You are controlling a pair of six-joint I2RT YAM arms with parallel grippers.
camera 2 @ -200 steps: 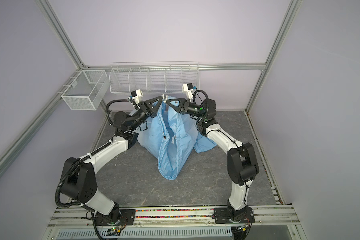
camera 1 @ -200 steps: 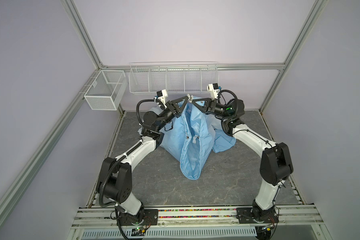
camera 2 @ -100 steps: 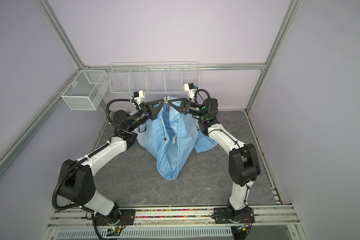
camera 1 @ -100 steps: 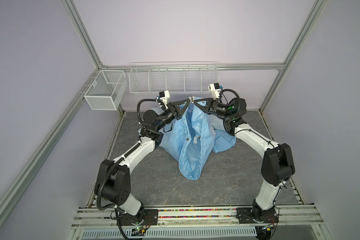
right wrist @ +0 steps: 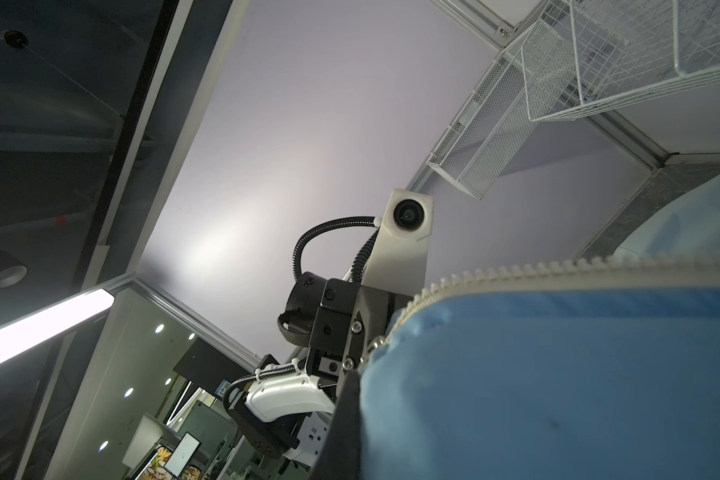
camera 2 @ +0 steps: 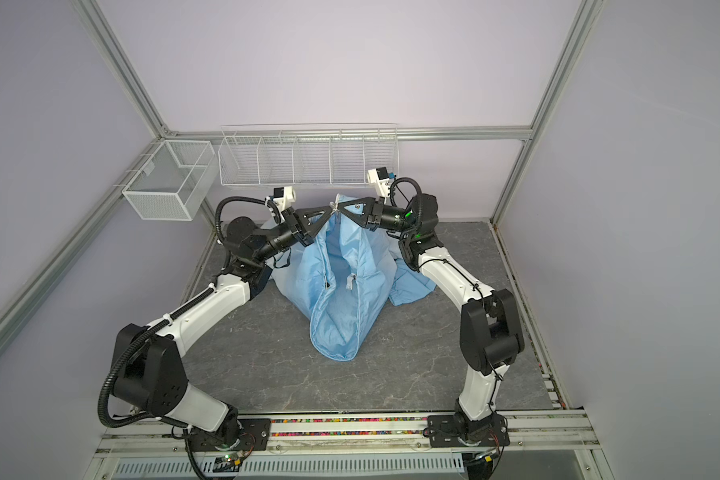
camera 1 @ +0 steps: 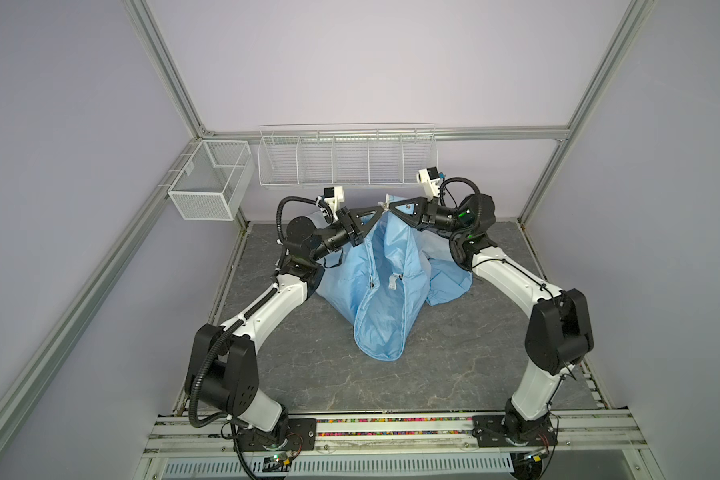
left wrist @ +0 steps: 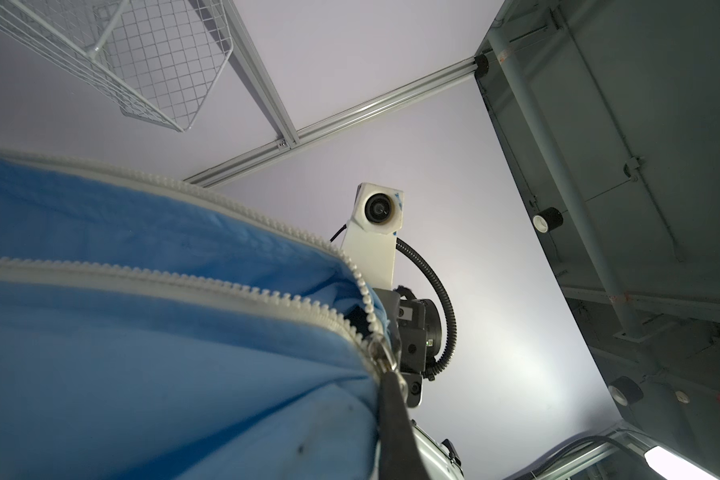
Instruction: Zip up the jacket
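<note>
- The left gripper (camera 1: pixel 378 210) and right gripper (camera 1: pixel 392 206) meet tip to tip, both pinched tight on the top end of the jacket (camera 1: pixel 385 299), at its white zipper (left wrist: pixel 208 286).
- It hangs from them, lower end resting on the grey table (camera 1: pixel 454 365).

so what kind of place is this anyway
Most likely a robot lab test cell: an aluminium frame with plain lilac panels closes it in, a left arm and a right arm are bolted to a rail at the front, and white wire baskets hang on the back wall.
</note>
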